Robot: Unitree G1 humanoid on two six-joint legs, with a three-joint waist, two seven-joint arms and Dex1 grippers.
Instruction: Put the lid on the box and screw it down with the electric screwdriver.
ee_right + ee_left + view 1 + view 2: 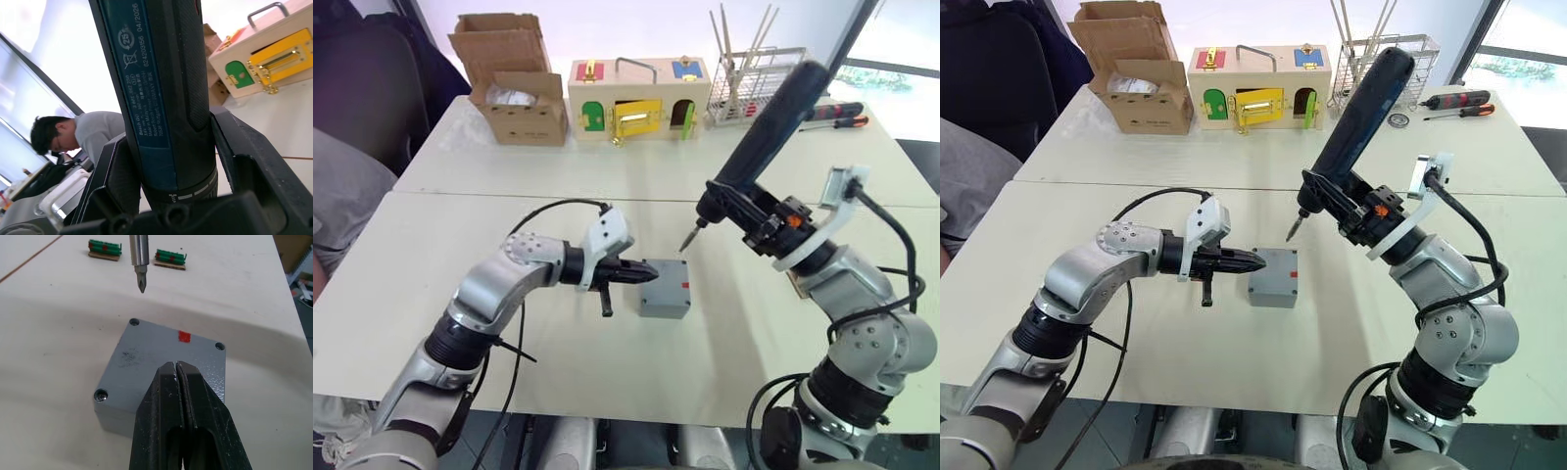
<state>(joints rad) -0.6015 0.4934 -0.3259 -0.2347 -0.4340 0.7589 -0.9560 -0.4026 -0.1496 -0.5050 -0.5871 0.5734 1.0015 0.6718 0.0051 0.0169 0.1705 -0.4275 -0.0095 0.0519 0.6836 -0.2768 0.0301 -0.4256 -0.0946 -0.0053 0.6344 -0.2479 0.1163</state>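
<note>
We see the left gripper (651, 276) with its fingers pressed together, tips just above the lid (146, 363), which sits on the box (666, 290) near the table's (460, 245) middle. Just beyond, the right gripper (1356, 217) is clamped around the electric screwdriver (1356, 108), tilted, its bit (141, 264) hanging above the lid's far edge. Farther back stand a cardboard box (514, 78) and a wooden box (636, 98).

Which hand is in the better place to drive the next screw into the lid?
The right hand. It grips the electric screwdriver, whose bit hangs just above a corner screw hole of the lid. The left hand, shut, holds its tips just above the lid, not yet steadying the box.
</note>
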